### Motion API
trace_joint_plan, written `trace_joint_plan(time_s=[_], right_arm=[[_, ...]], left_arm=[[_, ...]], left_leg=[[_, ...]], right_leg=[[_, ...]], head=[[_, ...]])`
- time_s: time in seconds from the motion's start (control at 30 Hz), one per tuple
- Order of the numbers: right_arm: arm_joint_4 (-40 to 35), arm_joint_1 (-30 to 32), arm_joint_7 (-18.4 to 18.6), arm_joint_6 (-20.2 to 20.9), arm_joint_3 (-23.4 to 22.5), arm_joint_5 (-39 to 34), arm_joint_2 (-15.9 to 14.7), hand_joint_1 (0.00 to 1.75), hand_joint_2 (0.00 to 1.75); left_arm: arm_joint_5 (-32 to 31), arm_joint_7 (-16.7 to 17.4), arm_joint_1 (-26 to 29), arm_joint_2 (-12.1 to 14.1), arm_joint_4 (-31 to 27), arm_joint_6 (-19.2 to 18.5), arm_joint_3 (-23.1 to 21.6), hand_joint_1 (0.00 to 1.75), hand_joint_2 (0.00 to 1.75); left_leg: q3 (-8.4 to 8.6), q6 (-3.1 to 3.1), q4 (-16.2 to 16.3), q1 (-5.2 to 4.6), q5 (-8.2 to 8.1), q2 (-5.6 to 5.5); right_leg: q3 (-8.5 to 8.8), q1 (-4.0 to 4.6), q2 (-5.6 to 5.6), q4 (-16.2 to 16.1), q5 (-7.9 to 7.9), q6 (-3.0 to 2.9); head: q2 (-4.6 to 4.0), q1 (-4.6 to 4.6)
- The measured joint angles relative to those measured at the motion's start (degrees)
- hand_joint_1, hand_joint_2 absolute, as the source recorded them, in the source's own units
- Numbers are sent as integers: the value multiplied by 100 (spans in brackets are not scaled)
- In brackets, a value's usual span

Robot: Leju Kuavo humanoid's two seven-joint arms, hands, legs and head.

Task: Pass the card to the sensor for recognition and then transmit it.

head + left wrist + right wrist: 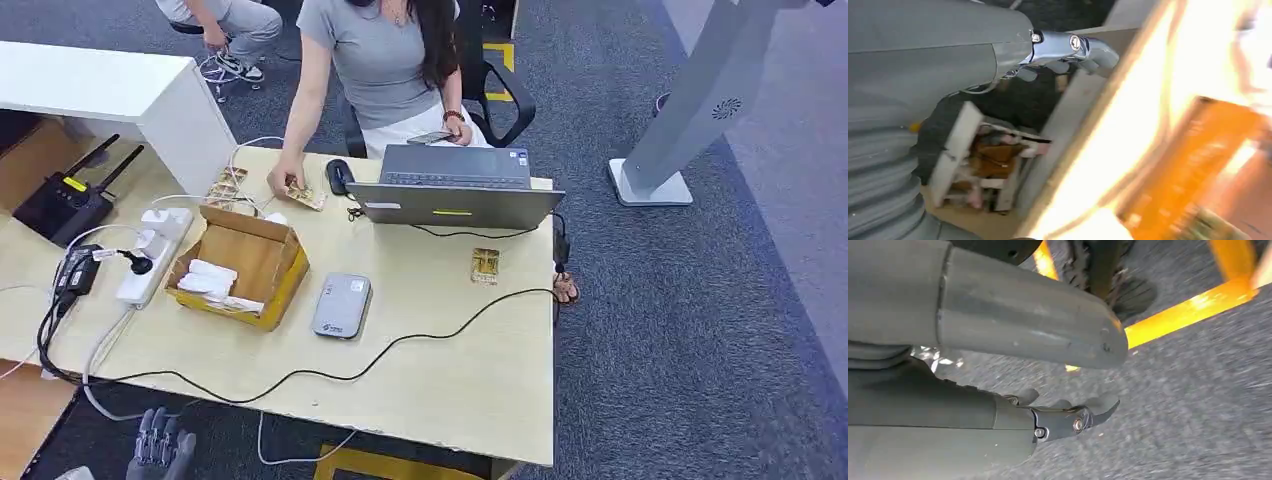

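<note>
card: one card (485, 265) lies flat on the tabletop (440, 340), right of centre, just in front of the laptop (455, 190); print too small to read
more cards: a person's hand (287, 180) holds another card (306, 194) at the far edge; a few more (228, 186) lie beside it, partly hidden by the box flap
sensor: grey flat device (341, 305) near the middle of the tabletop, between cardboard box (240, 265) and the lone card, apart from both
left hand: left hand (160, 448) low at the near-left corner, below the tabletop edge, cut off by the frame; fingers apart, holding nothing; in the left wrist view (1068, 50) fingers extended, empty, rest blurred and overexposed
right hand: right hand (1063, 415) hangs over grey carpet (1198, 390), fingers slightly curled, apart, nothing in them
hard to see: left wrist view smeared orange and white, box contents there unclear
surface: pale wood tabletop, black cable (300, 375) looping across it; grey carpet floor (700, 330), yellow floor marking (1188, 307)
around: power strip (155, 255), router (65, 205), mouse (339, 176), white cabinet (120, 90), grey stand base (650, 185)
person: seated behind the laptop, other hand holding a phone (432, 137); face cut off
</note>
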Motion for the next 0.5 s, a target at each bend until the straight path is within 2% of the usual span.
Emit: trace_joint_plan(time_s=[0.33,0.5], right_arm=[[118,-7,688,-543,0,640,144,0,0],[166,-7,940,-761,0,999,184,0,0]], left_arm=[[521,-118,593,-372,-1842,-276,-133,0,175],[632,-264,697,-512,-2686,-387,-190,0,175]], left_leg=[[1,0,0,0,0,0],[2,0,0,0,0,0]], right_leg=[[-1,0,0,0,0,0],[-3,0,-1,0,0,0]], head=[[0,0],[0,0]])
